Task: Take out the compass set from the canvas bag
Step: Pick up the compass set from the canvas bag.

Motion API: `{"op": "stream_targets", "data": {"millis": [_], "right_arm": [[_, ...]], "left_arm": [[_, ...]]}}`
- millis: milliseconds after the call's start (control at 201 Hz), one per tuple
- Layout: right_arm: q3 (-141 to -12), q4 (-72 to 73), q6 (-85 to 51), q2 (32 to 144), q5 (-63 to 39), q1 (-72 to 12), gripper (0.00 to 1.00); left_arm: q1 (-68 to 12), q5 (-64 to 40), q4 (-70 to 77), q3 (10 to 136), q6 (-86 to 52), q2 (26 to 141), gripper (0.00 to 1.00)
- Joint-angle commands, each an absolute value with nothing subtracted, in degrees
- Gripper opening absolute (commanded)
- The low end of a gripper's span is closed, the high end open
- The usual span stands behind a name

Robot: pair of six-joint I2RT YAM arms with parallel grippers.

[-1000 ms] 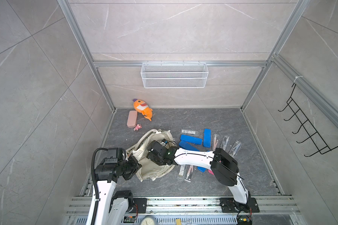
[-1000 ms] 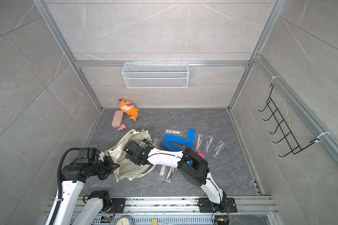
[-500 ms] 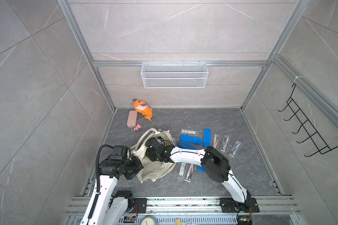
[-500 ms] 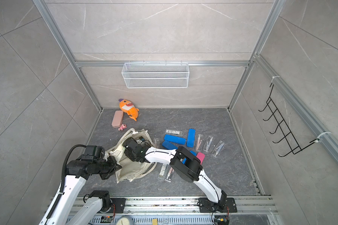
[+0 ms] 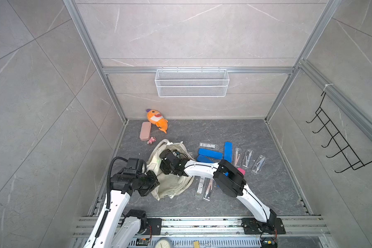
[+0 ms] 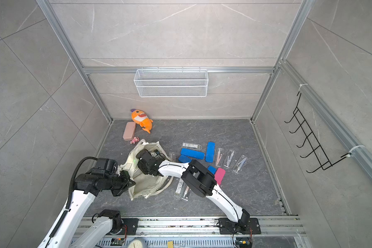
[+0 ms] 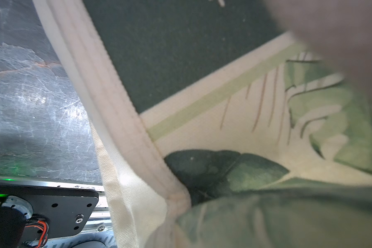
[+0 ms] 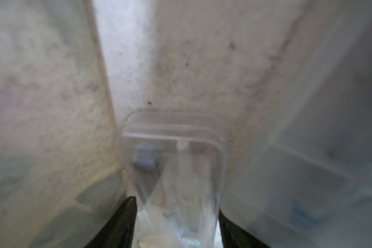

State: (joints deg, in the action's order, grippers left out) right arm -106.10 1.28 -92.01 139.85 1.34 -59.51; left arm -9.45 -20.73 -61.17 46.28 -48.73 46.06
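Observation:
The cream canvas bag (image 5: 172,185) (image 6: 147,184) lies slumped on the dark floor, its mouth open upward. My left gripper (image 5: 154,182) (image 6: 130,183) is shut on the bag's near edge; the left wrist view fills with its cloth seam (image 7: 125,120) and dark green print (image 7: 180,53). My right gripper (image 8: 176,205) reaches inside the bag, so only its black wrist (image 5: 172,163) shows from above. Its two black fingers (image 8: 127,214) are on either side of a clear plastic compass set (image 8: 174,154) lying against the cloth.
Right of the bag lie blue cases (image 5: 209,153), clear compass cases (image 5: 247,157), a pink case (image 5: 241,171) and two more clear cases (image 5: 204,186). An orange plush (image 5: 156,119) and pink pencil case (image 5: 145,131) sit back left. A wire basket (image 5: 191,82) hangs on the back wall.
My right gripper has pushed further left, deeper into the bag. My left gripper has shifted slightly right with the bag's edge still in it.

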Motion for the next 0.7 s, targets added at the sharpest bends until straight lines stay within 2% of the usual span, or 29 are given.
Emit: {"op": "stream_targets", "data": {"millis": [0, 289, 543, 693], "right_arm": [[-107.7, 1.9, -92.9, 142.8, 1.0, -59.2, 0.58], [-111.6, 1.2, -86.8, 143.9, -1.8, -58.5, 0.4], [-111.7, 9.8, -83.7, 143.6, -5.7, -58.1, 0.3], [-113.1, 9.7, -81.1, 142.6, -7.8, -58.1, 0.25]], "left_arm": [[-10.1, -22.0, -63.1, 47.7, -49.6, 45.9, 0.0], [-10.2, -21.8, -62.9, 46.9, -50.1, 46.1, 0.0], [-10.3, -21.4, -62.7, 46.3, -50.8, 45.7, 0.0], [-10.2, -21.3, -62.4, 46.3, -50.9, 46.0, 0.0]]}}
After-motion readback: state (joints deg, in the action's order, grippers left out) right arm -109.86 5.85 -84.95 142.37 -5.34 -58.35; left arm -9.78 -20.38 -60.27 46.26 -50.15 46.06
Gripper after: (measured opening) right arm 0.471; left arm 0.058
